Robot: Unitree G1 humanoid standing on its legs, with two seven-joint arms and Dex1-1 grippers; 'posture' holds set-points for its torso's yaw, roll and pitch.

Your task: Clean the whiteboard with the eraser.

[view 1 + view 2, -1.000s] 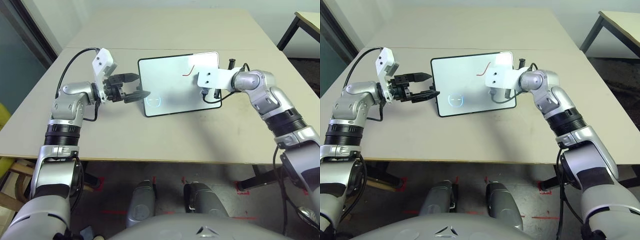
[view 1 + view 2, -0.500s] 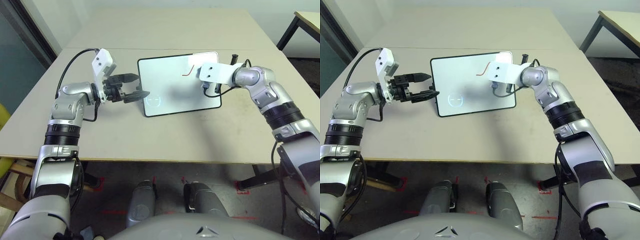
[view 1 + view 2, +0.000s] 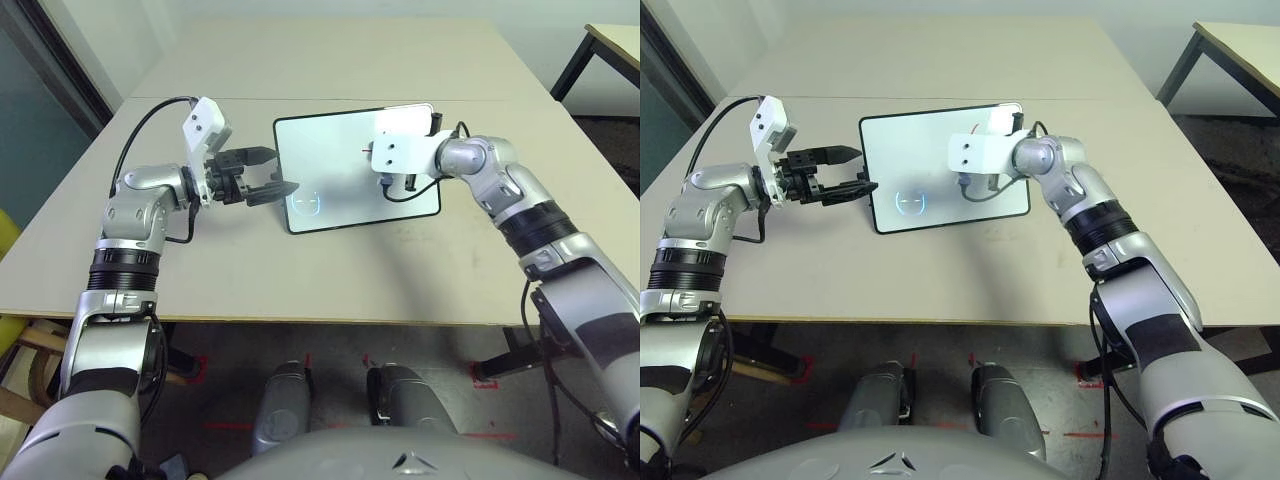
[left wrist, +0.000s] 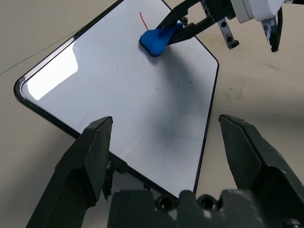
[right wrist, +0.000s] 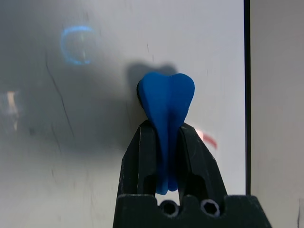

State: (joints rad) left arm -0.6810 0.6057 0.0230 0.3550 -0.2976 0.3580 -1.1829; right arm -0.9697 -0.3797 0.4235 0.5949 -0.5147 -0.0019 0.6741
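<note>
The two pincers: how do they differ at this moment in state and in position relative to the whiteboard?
The right pincer is shut on the blue eraser; the left pincer is open and holds nothing. The right pincer is over the whiteboard, near a red mark; the left pincer sits beside the board's left edge, its fingers on either side of a corner. Both have black fingers.

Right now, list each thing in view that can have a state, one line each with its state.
whiteboard: flat on the table, a short red mark left beside the eraser.
eraser: pinched in the right gripper, over the board by the red mark.
right gripper: shut on the eraser.
left gripper: open, at the board's left edge.
</note>
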